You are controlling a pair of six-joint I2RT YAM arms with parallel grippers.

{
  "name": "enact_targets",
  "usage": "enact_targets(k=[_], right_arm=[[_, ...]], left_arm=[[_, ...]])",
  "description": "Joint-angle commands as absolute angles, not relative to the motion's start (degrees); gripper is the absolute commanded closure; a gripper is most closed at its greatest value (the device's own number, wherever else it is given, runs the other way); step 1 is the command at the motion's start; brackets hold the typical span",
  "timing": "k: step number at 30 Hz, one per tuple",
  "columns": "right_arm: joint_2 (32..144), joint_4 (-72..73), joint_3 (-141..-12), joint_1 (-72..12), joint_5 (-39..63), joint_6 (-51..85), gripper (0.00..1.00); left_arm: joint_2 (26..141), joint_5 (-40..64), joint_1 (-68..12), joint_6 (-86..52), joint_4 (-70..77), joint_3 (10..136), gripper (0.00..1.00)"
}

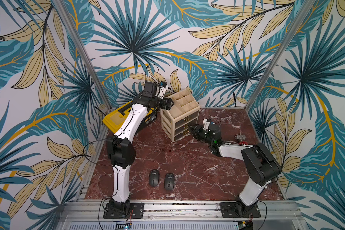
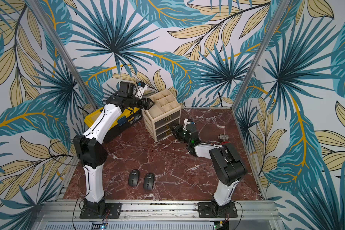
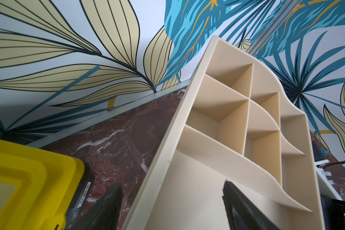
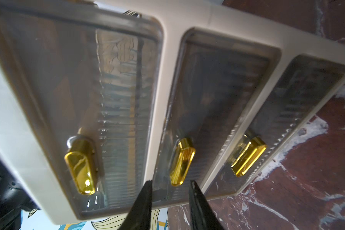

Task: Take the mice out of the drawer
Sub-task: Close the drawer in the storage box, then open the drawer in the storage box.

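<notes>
mice (image 1: 154,177) lie on table (image 1: 167,155), right gripper (image 4: 169,185) parted at middle drawer handle (image 4: 182,161).

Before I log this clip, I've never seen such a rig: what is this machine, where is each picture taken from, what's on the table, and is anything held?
Two robot arms, each ending in a two-fingered gripper, stand beside a marble table. Two pictures look down from overhead; two come from wrist cameras. On the table: a beige drawer organiser, a yellow toolbox, a metal valve and two grey mice. The left gripper, open, straddles the organiser's side wall; the right gripper, open, flanks the middle drawer's gold handle. Nothing is held.
</notes>
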State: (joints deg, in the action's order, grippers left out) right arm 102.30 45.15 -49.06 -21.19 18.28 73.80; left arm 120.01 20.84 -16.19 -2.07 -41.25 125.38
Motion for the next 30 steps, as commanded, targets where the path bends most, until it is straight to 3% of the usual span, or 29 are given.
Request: enact_targets(k=[1, 30], right_arm=[[103.61, 45.95, -50.03, -21.13, 17.80, 74.71, 0.68], [109.30, 51.05, -52.72, -21.26, 19.40, 77.90, 0.74]], left_arm=[[118.25, 22.75, -16.73, -1.74, -41.29, 123.93, 0.19], [118.38, 23.36, -16.70, -1.67, -41.49, 123.84, 0.19]])
